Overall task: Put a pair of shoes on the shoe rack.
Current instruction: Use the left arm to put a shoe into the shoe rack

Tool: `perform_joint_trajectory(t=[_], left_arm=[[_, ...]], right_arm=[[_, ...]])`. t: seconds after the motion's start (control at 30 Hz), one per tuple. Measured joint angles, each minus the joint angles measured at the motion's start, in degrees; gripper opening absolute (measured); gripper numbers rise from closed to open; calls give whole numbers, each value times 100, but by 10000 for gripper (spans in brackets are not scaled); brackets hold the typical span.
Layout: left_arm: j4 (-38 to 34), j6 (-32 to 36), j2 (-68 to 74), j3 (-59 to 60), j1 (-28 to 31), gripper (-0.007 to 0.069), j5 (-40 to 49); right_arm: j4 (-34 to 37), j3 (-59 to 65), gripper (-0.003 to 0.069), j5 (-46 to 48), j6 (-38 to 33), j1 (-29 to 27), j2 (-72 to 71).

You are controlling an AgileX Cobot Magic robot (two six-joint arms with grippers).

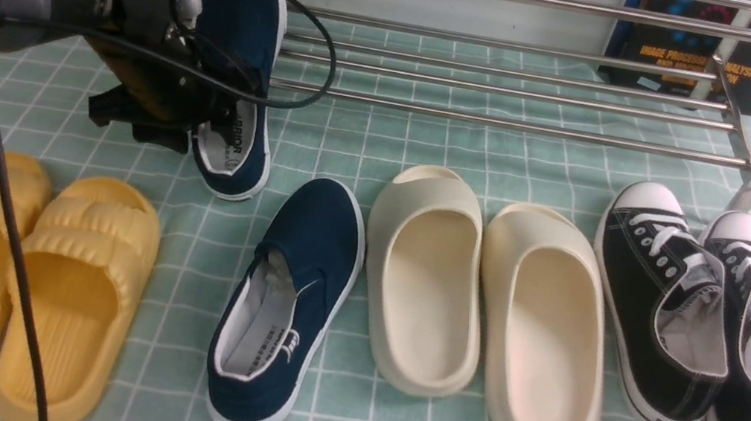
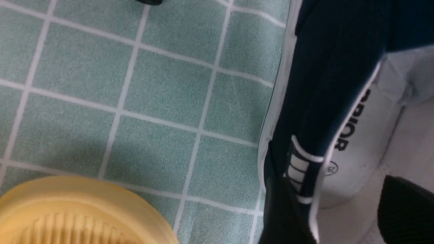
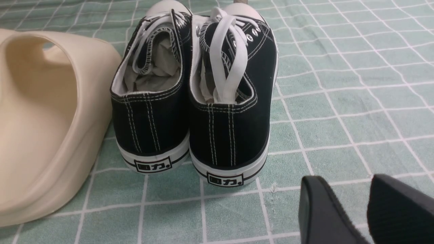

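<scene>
Green checked cloth (image 1: 431,144) covers the desk, and the steel shoe rack (image 1: 515,91) stands along its far side. One navy slip-on (image 1: 245,32) lies across the rack's lower bars at the rack's left end. Its toe points up toward the rack's back, and its long axis runs square to the bars and slopes down to a heel that overhangs the front bar. Whether that heel touches the cloth I cannot tell. The left gripper (image 2: 347,213) stands wide astride the shoe's side wall by the heel, not pinching it. With so much of the shoe hanging off the front bar, it may slide off heel-first, or a finger snagging the collar may drag it off. The other navy slip-on (image 1: 289,302) lies on the cloth in front of the rack, toe toward the bars. The right gripper (image 3: 352,210) is parted and empty
</scene>
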Motion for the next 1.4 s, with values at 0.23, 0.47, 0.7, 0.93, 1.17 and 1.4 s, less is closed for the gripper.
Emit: perform_joint_trajectory(t=[0.23, 0.47, 0.7, 0.93, 1.17, 1.4], left_arm=[[178, 55, 242, -6, 0, 192, 120], [358, 55, 202, -175, 0, 12, 295], [446, 72, 58, -1121, 7, 15, 972], [459, 96, 58, -1770, 0, 15, 1217], [403, -138, 64, -1845, 33, 15, 1428], [-435, -246, 355, -1864, 373, 15, 1526]], right_arm=[[0, 0, 246, 0, 0, 0, 0], [0, 0, 246, 0, 0, 0, 0], [0, 0, 246, 0, 0, 0, 0], [0, 0, 246, 0, 0, 0, 0], [0, 0, 246, 0, 0, 0, 0], [0, 0, 246, 0, 0, 0, 0]])
